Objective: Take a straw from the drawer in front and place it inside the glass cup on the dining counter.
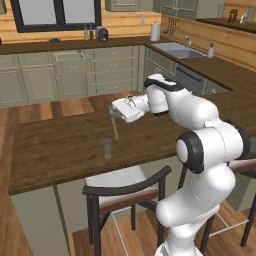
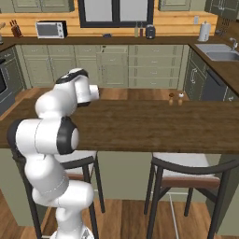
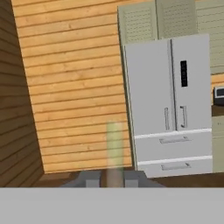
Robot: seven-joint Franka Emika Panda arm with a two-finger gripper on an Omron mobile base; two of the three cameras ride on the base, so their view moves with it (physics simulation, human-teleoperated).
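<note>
Pale straw (image 1: 115,128) is hanging from the partly closed gripper (image 1: 113,114) at frame centre, gripped at its top, sitting just above-right of the glass cup (image 1: 107,148) on the dining counter (image 1: 55,150).

Glass cup (image 1: 107,148) stands on the dining desk (image 1: 60,145), near its front edge. Claw (image 1: 114,114) hangs above the desk, just behind and right of the cup; straw (image 1: 115,128) hangs down from it, over the desk, beside the cup, not in it. Stool (image 1: 125,192) sits below the desk's front edge. Drawer (image 1: 70,56) is well behind, under the far worktop. Sink (image 1: 179,49) at far right.
</note>
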